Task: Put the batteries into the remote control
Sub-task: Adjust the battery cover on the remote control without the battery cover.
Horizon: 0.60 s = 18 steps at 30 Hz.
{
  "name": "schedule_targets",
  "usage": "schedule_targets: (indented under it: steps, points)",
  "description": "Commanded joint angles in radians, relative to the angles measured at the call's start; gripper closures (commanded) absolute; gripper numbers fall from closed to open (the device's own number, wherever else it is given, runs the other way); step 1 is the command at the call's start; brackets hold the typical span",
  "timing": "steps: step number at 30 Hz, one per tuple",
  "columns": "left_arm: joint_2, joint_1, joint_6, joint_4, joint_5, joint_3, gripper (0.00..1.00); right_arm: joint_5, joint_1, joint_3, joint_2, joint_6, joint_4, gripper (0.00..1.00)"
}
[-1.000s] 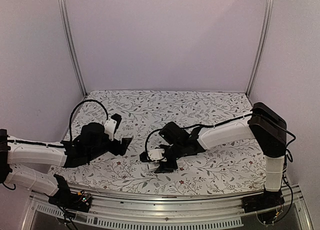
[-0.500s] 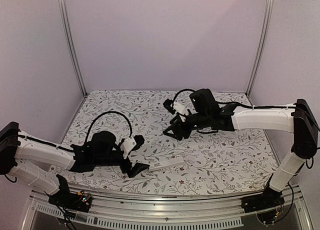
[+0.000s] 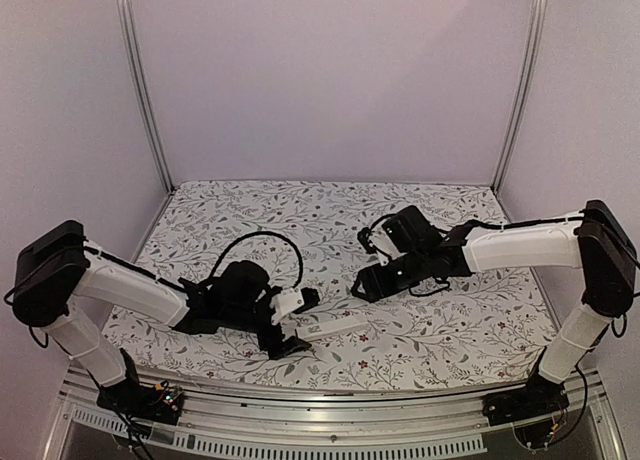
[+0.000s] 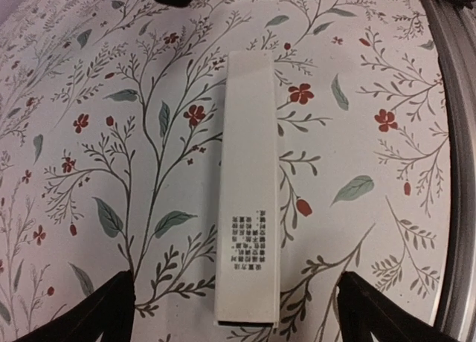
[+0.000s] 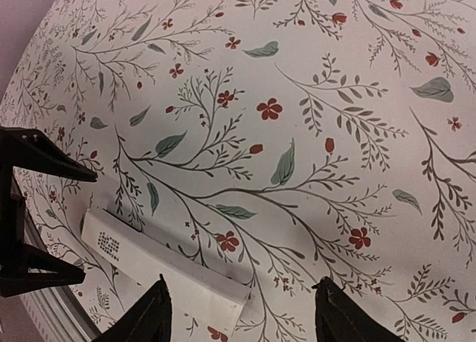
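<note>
The remote control (image 3: 336,327) lies flat on the floral cloth near the front, a slim white bar with a block of small print (image 4: 249,242) near one end. My left gripper (image 3: 298,322) is open, its fingers (image 4: 104,312) standing either side of the remote's printed end (image 4: 248,186) without touching it. My right gripper (image 3: 362,286) hovers open just behind the remote's other end (image 5: 167,275), nothing between its fingers (image 5: 349,312). No batteries show in any view.
The floral cloth (image 3: 450,330) covers the whole table. A metal rail (image 3: 330,400) runs along the near edge, close to the remote (image 4: 446,134). Upright frame posts (image 3: 140,90) stand at the back corners. The left gripper's dark fingers (image 5: 37,156) show in the right wrist view.
The right gripper left the remote on the cloth, swung to the back, then came forward again. The left gripper has moved right up to the remote's end.
</note>
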Motion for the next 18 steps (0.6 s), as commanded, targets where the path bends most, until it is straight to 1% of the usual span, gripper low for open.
schedule_targets:
  steps: [1,3,5,6,10,18]
  points:
    - [0.029,0.016,0.033,-0.036,0.061,0.035,0.09,-0.021,0.001,-0.041,0.011,0.101,-0.018,0.36]
    - [0.042,0.019,0.031,-0.037,0.064,0.047,0.17,-0.035,0.001,-0.056,0.011,0.129,0.004,0.38]
    - [0.057,0.021,0.030,-0.048,0.062,0.066,0.28,-0.047,0.001,-0.068,0.014,0.146,0.027,0.39]
    - [0.059,0.020,0.031,-0.055,0.066,0.074,0.30,-0.047,0.002,-0.071,0.015,0.152,0.033,0.40]
    - [0.053,0.020,0.044,-0.048,0.091,0.074,0.31,-0.064,0.002,-0.087,0.018,0.169,0.053,0.42]
    - [0.085,0.020,0.054,-0.064,0.075,0.090,0.31,-0.063,0.002,-0.095,0.016,0.173,0.058,0.44]
